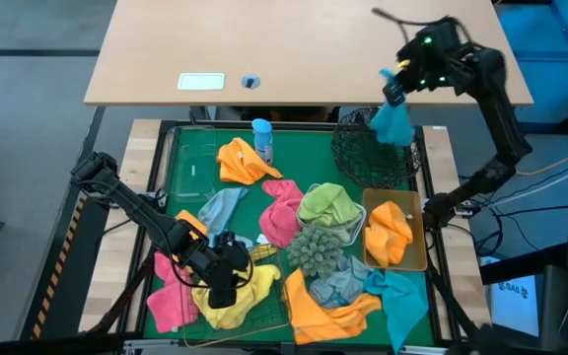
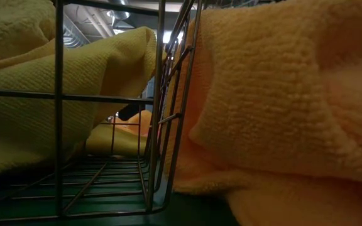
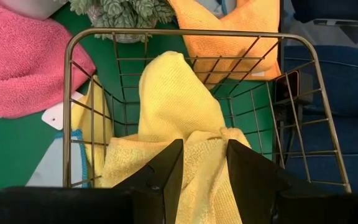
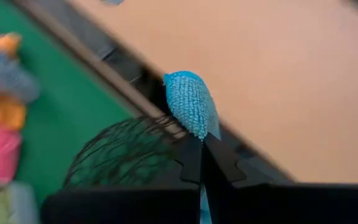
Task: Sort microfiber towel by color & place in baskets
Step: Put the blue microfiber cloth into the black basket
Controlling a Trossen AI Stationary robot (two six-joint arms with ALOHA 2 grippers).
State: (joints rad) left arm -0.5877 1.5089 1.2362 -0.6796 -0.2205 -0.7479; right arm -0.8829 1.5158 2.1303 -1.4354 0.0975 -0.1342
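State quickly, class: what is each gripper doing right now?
Left gripper: jaws open over the yellow towel in the gold wire basket.
Right gripper: shut on a teal towel above the black mesh basket.

Counted by colour: orange towel (image 1: 245, 161), three, with a possible fourth scrap beside the left arm that is too hidden to be sure of; pink towel (image 1: 282, 210), two; teal towel (image 1: 394, 120), two; pale grey-blue towel (image 1: 223, 207), two; lime green towel (image 1: 328, 205), one; yellow towel (image 3: 179, 106), at least one, since the folds may hide a second. Containers come to five, one of each: round black wire-mesh basket (image 1: 368, 158), square gold wire basket (image 3: 191, 34), tan tray (image 1: 417, 258), white tray (image 1: 313, 189), clear bin (image 1: 193, 173). One spiky green ball (image 1: 314, 251), one blue spray bottle (image 1: 261, 138), two robot arms.
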